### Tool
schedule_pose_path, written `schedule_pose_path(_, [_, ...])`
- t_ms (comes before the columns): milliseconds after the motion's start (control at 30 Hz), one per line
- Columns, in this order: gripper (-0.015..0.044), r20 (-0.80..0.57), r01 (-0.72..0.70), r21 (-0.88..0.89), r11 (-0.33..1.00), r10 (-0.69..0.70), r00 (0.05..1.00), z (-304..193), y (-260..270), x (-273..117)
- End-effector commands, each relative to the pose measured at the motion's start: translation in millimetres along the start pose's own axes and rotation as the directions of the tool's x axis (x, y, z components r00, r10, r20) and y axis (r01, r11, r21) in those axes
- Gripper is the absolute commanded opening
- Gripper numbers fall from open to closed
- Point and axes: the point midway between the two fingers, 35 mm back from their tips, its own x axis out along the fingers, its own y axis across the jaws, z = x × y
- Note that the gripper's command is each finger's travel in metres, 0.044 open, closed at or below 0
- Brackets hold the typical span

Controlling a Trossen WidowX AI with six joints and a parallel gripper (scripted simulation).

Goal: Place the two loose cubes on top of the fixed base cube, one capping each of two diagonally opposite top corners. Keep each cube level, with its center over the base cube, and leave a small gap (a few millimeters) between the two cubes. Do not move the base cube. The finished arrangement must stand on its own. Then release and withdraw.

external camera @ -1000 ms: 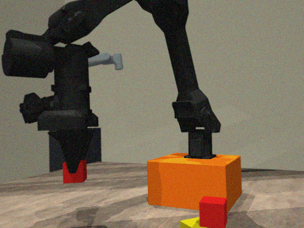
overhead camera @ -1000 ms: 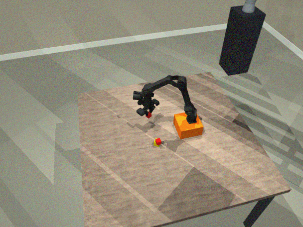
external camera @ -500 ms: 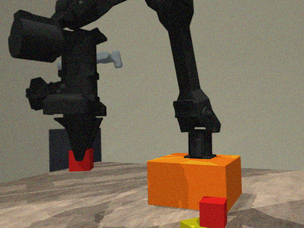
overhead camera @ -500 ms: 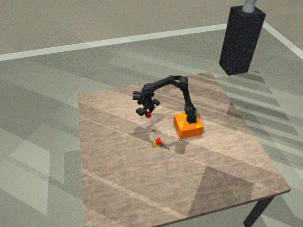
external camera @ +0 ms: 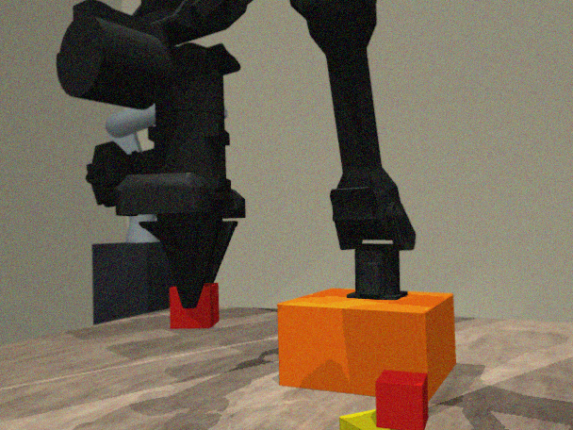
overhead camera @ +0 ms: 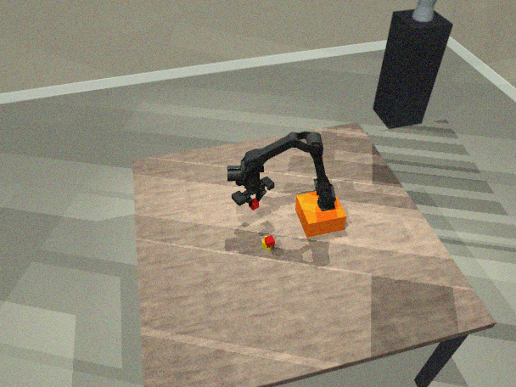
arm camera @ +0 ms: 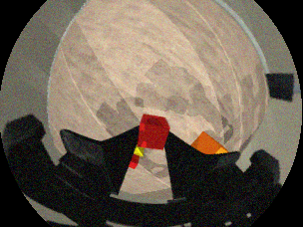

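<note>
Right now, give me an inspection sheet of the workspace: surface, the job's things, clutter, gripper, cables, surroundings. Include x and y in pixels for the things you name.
Surface: wood-look table (overhead camera: pixel 204 297), shadows across it.
Base cube: yellow (overhead camera: pixel 265 244) (external camera: pixel 360 421) (arm camera: pixel 139 151), mostly hidden under the placed cube.
Placed cube: red (overhead camera: pixel 270 241) (external camera: pixel 401 401) (arm camera: pixel 133 163), on top of the yellow one, looks level.
Held cube: red (overhead camera: pixel 254 204) (external camera: pixel 212 308) (arm camera: pixel 154 133), off the table.
Clutter: nothing seen.
Gripper (overhead camera: pixel 254 200) (external camera: pixel 190 304) (arm camera: pixel 151 131): jaws closed on the held cube, away from the base cube.
Cables: nothing seen.
Surroundings: orange block (overhead camera: pixel 307 208) (external camera: pixel 316 344) (arm camera: pixel 206 143) under the arm's foot; dark pedestal (overhead camera: pixel 413 68) (external camera: pixel 122 283) (arm camera: pixel 280 87) beyond the table.
</note>
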Motion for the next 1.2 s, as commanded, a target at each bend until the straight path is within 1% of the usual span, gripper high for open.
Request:
schedule_pose_path(0, [0.0105, 0.002, 0.000, 0.025, 1.000, 0.000, 1.000, -10, 3, 0])
schedule_pose_path(1167, [0.0105, -0.008, 0.000, 0.255, 0.967, 0.002, 1.000, -117, 26, 4])
